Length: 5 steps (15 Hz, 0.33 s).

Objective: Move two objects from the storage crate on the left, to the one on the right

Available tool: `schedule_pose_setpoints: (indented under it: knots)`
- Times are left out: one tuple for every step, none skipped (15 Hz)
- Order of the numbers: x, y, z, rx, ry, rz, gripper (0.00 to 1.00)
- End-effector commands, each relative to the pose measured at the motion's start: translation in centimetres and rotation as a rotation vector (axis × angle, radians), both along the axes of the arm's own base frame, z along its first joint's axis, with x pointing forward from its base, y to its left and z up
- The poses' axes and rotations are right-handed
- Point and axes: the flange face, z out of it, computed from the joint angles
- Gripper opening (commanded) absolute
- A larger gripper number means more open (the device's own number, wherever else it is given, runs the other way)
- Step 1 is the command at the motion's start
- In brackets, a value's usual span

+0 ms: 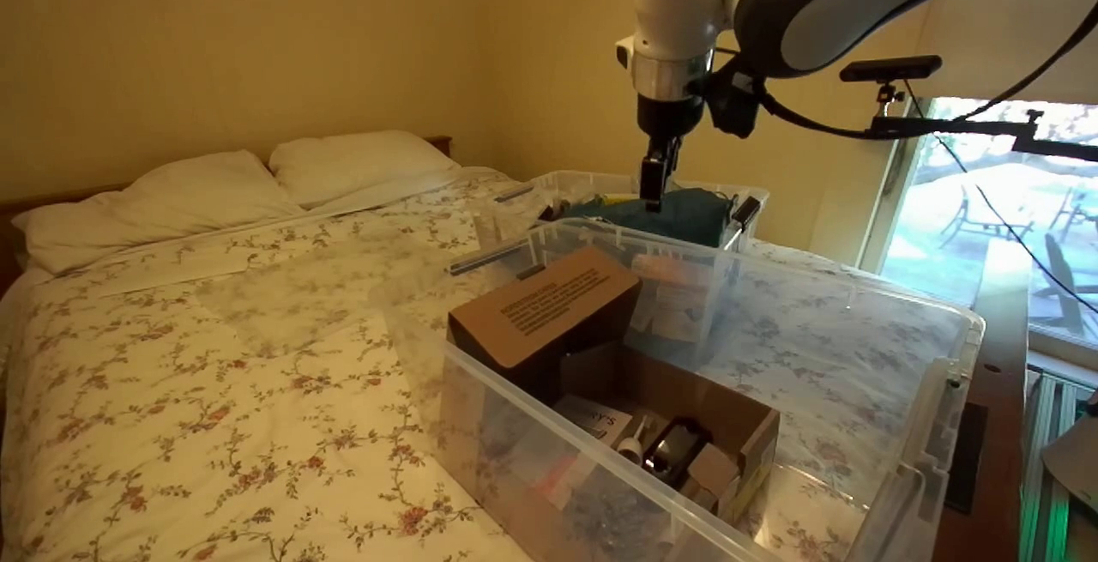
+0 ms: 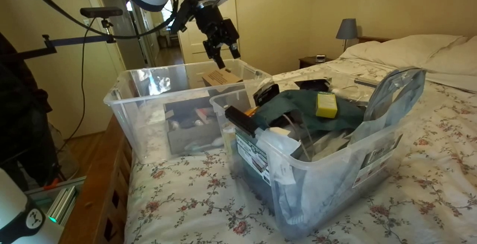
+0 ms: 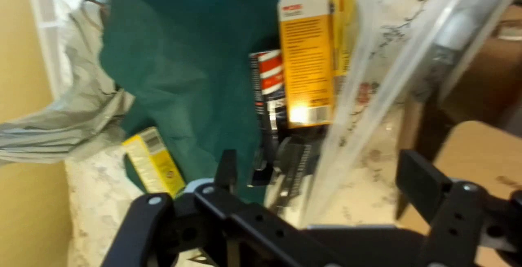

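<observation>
Two clear storage crates stand on the bed. One crate (image 2: 311,165) holds a dark green cloth bag (image 2: 274,106), a small yellow box (image 2: 326,105) and grey bags. The wrist view also shows an orange box (image 3: 308,61) and a black and red box (image 3: 271,81) in it. The other crate (image 1: 965,322) holds a brown cardboard box (image 1: 549,309) and an open carton (image 1: 695,386) with small items. My gripper (image 3: 322,177) is open and empty, above the neighbouring rims of the crates. It shows in both exterior views (image 1: 656,184) (image 2: 229,59), above the crates and touching nothing.
The crate walls stand high between the two loads. A grey bag (image 2: 395,95) sticks up over a crate rim. A camera on a stand (image 1: 892,69) is beside the arm. The wooden bed edge (image 2: 100,184) and pillows (image 1: 360,163) border the bed.
</observation>
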Motion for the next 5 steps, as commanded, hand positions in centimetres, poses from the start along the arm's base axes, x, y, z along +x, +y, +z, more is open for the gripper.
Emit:
schedule_pose_setpoints:
  knots:
    - [-5.9, 4.9, -2.9, 0.083, 0.078, 0.159, 1.0]
    - [-7.3, 6.2, -3.8, 0.1, 0.096, 0.21, 1.0]
    - [-8.6, 7.4, -4.8, 0.113, 0.112, 0.263, 1.0]
    - [-6.4, 7.0, -3.8, 0.078, 0.086, 0.187, 1.0]
    - [-7.4, 7.7, -4.4, 0.079, 0.094, 0.204, 1.0]
